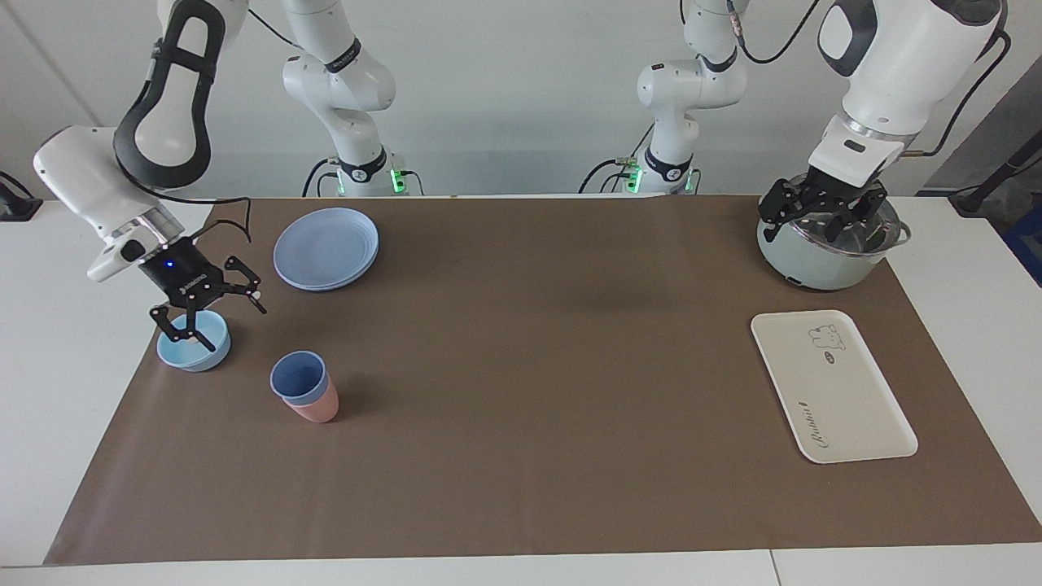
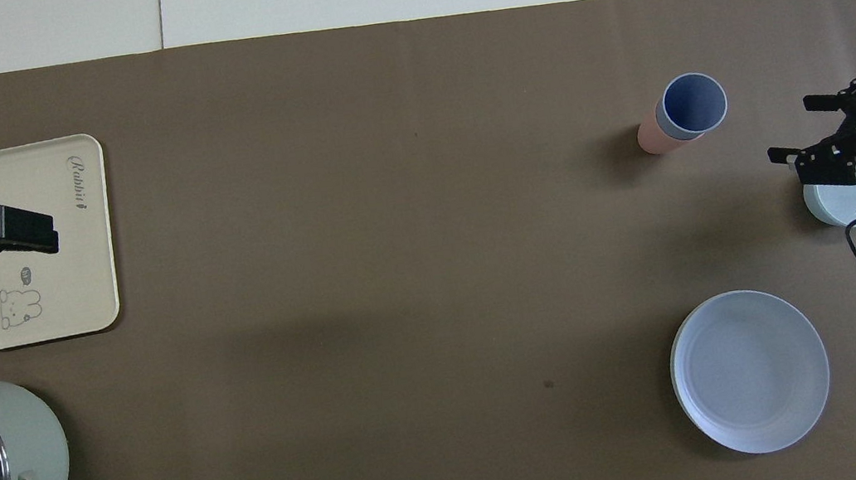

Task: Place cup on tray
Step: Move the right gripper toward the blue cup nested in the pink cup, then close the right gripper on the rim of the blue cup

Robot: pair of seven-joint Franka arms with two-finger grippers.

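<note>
The periwinkle-blue cup stands upright, nested inside a salmon-pink cup, toward the right arm's end of the table. In the overhead view the blue cup shows its open mouth above the pink cup. The cream-white tray with the animal drawing lies bare at the left arm's end and shows in the overhead view too. My right gripper is open and empty, low over a light-blue bowl beside the cups; it also shows in the overhead view. My left gripper is open and empty, raised near the tray.
The light-blue shallow bowl sits beside the cups. A stack of round blue plates lies nearer to the robots. A pale green pot with a steel inside stands nearer to the robots than the tray. A brown mat covers the table.
</note>
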